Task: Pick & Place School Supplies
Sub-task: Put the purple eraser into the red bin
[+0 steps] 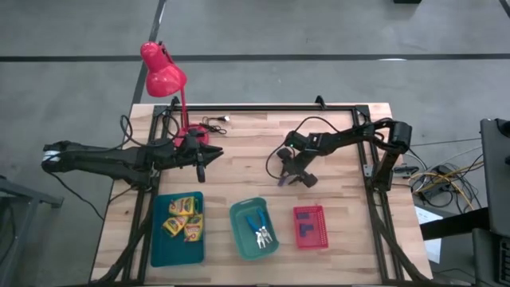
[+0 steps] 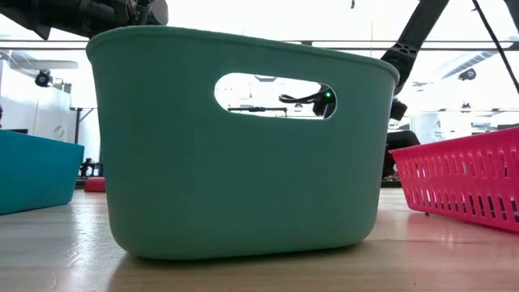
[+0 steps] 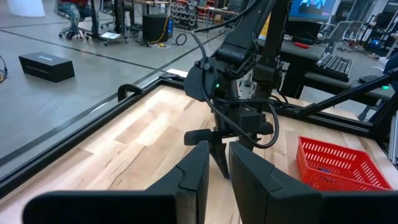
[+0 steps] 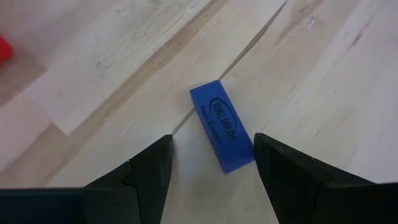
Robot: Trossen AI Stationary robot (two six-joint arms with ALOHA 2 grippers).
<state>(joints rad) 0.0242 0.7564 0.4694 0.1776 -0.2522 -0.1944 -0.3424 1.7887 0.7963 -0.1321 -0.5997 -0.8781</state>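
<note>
Your right gripper [image 4: 211, 165] hangs spread wide over one blue block [image 4: 222, 126] lying flat on the table [image 4: 323, 74]. From above, left gripper [image 1: 201, 157] waits near the lamp [image 1: 163, 72], fingers nearly together; crayon boxes [image 1: 183, 217] fill the teal tray [image 1: 163, 251].

Bare worktop [image 1: 239, 171] lies open between the two arms. The red lamp [image 1: 163, 72] blocks the back left; three trays [image 1: 255, 229] line the front edge.
</note>
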